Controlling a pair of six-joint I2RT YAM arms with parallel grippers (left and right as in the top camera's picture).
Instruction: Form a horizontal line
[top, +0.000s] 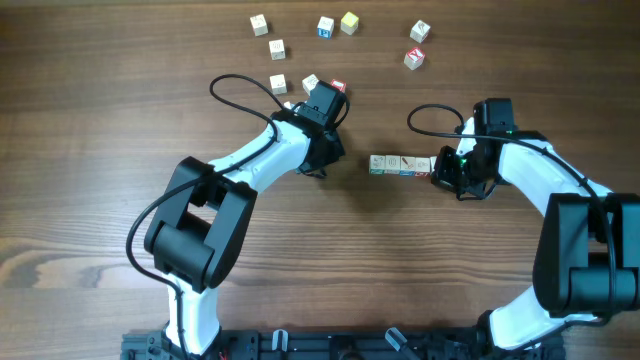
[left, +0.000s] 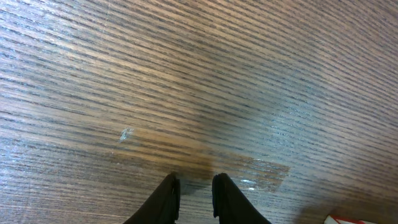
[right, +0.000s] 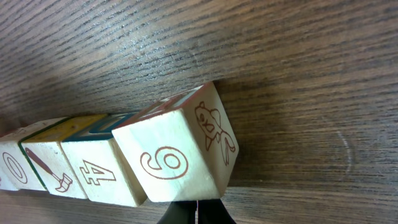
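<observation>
While the horizontal line (top: 402, 164) of five touching cubes runs left-to-right at the middle of the table (top: 400, 260), the right gripper (right: 196, 216), clenched and empty, sits at its right end; the left gripper (left: 194, 198), slightly parted and holding nothing, is farther off leftward; nine loose cubes (top: 277, 48) lie beyond

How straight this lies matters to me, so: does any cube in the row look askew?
Possibly. The end cube by the shut right gripper seems turned slightly out of the horizontal line, its face angled off its neighbours'. Camera perspective may exaggerate this. Nothing else stands out.
</observation>
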